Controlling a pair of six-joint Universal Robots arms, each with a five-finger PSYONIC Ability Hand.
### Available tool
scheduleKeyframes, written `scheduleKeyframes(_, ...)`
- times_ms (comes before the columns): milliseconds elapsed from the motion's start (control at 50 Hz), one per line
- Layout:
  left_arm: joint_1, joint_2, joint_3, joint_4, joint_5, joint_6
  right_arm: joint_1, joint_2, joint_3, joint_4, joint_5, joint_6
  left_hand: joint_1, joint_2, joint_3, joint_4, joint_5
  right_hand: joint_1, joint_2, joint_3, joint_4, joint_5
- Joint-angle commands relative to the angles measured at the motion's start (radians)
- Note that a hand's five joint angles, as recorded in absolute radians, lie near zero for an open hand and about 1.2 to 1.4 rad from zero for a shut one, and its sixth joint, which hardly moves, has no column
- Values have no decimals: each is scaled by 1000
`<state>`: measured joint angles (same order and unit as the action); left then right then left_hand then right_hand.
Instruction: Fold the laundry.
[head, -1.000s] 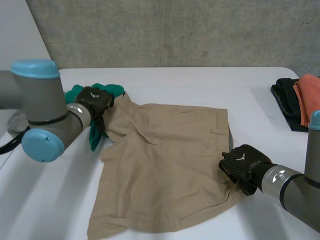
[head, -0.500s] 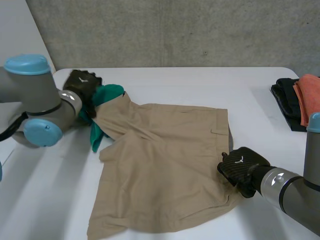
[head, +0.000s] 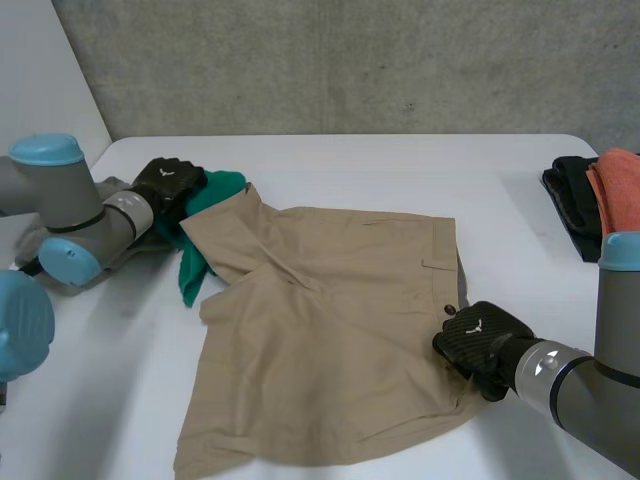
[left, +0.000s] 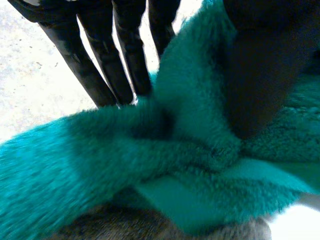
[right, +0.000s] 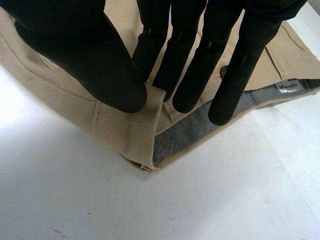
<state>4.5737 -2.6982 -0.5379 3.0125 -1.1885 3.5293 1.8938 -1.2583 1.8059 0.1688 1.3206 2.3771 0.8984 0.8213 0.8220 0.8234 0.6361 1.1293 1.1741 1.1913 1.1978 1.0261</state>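
Lying spread out across the middle of the white table (head: 400, 170), the khaki shorts (head: 330, 330) are showing no fold yet: one leg is reaching toward the near left, and the far left part is bunching up over a green towel (head: 225, 182).

The right hand (head: 480, 340) is working at the near right corner of the shorts, at the waistband (right: 125, 130). Its thumb is pressing on top of the fabric while the fingers (right: 185, 60) are closing against the inside, so it is pinching that corner.

The left hand (head: 165, 185) is sitting at the far left, on the towel rather than on the shorts. Its fingers (left: 100, 65) are running nearly straight along one side of a bunched ridge of green pile, with the thumb squeezing from the other side.

At the far right edge, a dark cloth (head: 570, 205) and an orange cloth (head: 620, 190) are lying together, well apart from the shorts.

Judging by this, the task is already under way. The towel is probably needing to be cleared from the shorts, and the folding of the shorts is all remaining to be done.
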Motion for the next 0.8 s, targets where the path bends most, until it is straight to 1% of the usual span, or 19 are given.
scheduleKeyframes(20,-6,60,16,54,-188,-33,-4,5,-3,-5,6,-2,498,575,574,573,586,267,222,205,198,196)
scheduleKeyframes(40,4,83,10,72,-239,-38,-4,5,-3,-5,6,-2,498,575,574,573,586,267,222,205,198,196)
scheduleKeyframes(60,20,131,-3,121,-323,-46,-4,5,-6,-5,6,-2,498,575,574,573,586,267,222,205,198,196)
scheduleKeyframes(100,39,181,-25,166,-377,-44,-4,5,-7,-5,6,-2,498,575,574,573,586,267,222,205,198,196)
scheduleKeyframes(120,47,208,-37,184,-384,-44,-4,5,-7,-5,5,-2,498,575,574,573,586,267,222,205,198,196)
scheduleKeyframes(180,89,338,-123,253,-356,-41,-1,5,-7,-5,5,-2,498,575,574,573,586,267,222,205,198,196)
scheduleKeyframes(240,123,392,-158,295,-350,-35,1,8,-7,-5,3,-2,498,575,574,573,586,267,222,205,198,196)
scheduleKeyframes(260,140,408,-168,315,-359,-27,4,7,-10,-5,3,-2,498,575,574,573,586,267,222,205,198,196)
scheduleKeyframes(340,172,419,-175,332,-405,2,10,8,-7,-5,5,-1,498,575,574,573,586,267,222,205,198,196)
scheduleKeyframes(420,197,390,-177,339,-425,43,14,7,-3,-5,6,1,498,575,574,573,586,267,222,205,198,196)
scheduleKeyframes(480,209,368,-182,341,-416,66,14,7,-3,-5,6,-1,498,575,574,573,586,267,222,205,198,196)
scheduleKeyframes(560,206,330,-211,315,-370,74,13,7,-3,-5,6,-1,472,549,548,547,560,267,222,205,198,196)
scheduleKeyframes(580,203,324,-232,287,-343,66,11,8,-6,-5,5,1,7,84,83,82,95,267,222,205,198,196)
scheduleKeyframes(600,202,325,-246,273,-327,60,11,8,-7,-5,5,1,-251,-174,-174,-176,-163,267,222,205,198,196)
scheduleKeyframes(620,200,334,-276,252,-295,45,11,7,-7,-3,5,1,-652,-574,-575,-577,-564,267,222,205,198,196)
scheduleKeyframes(640,197,340,-293,243,-278,39,11,7,-7,-2,3,1,-724,-647,-647,-649,-636,267,222,205,198,196)
scheduleKeyframes(680,191,357,-327,232,-258,25,11,5,-7,1,2,2,-724,-647,-647,-649,-636,267,222,205,198,196)
scheduleKeyframes(720,182,417,-399,230,-215,4,11,3,-8,1,2,4,-724,-647,-647,-649,-636,267,222,205,198,196)
scheduleKeyframes(800,160,526,-496,223,-198,-19,10,0,-10,0,2,7,-724,-647,-647,-649,-636,267,222,205,198,196)
